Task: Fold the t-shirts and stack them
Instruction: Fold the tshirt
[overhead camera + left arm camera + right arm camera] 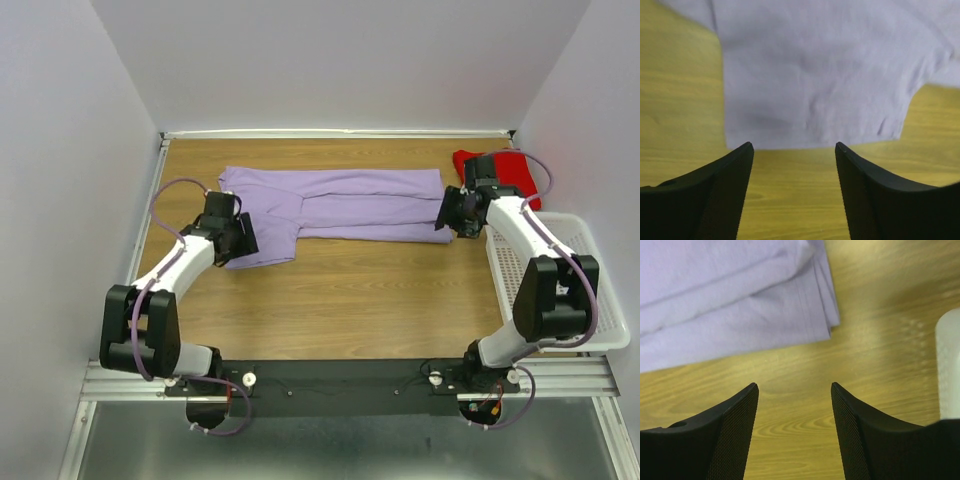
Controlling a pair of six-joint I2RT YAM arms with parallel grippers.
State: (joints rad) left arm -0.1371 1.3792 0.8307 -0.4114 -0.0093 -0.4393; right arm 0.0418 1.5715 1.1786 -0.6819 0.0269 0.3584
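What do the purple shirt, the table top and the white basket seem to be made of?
Purple shirt: soft matte cloth, probably a cotton knit; it lies in limp folded layers with soft creases. Table top: wood or wood-look laminate with a slight sheen; grain lines show. White basket: likely moulded plastic, smooth, with a stiff rim.

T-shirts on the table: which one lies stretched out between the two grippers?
The lavender t-shirt, folded lengthwise into a long strip. The red t-shirt instead sits folded flat in the far right corner.
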